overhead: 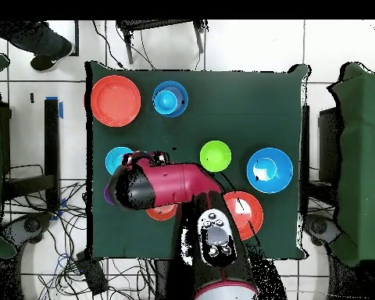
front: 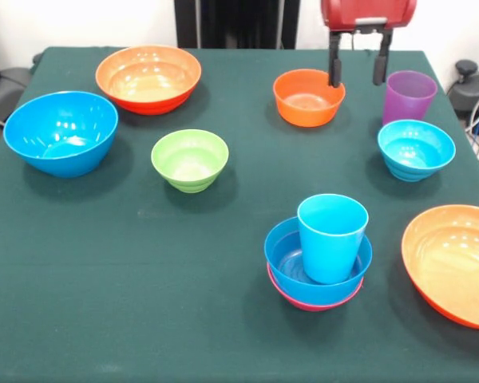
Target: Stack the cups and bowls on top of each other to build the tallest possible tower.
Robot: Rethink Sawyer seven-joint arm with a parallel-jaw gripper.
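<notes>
The tower (front: 318,275) stands at the front right: a pink bowl at the base, a blue bowl in it, and the light blue cup (front: 331,237) upright inside. In the overhead view the tower (overhead: 169,99) is near the top. My gripper (front: 357,68) hangs open and empty at the back right, above the gap between the small orange bowl (front: 308,97) and the purple cup (front: 408,96). Loose bowls: cyan (front: 415,148), green (front: 189,159), large blue (front: 61,132), wide orange (front: 148,77) and large orange (front: 455,259). From overhead the arm hides the purple cup.
The green cloth table (front: 144,303) ends close behind the gripper and the wide orange bowl. The large orange bowl reaches the right edge. A person's foot (overhead: 48,55) shows on the floor beyond the table's corner in the overhead view.
</notes>
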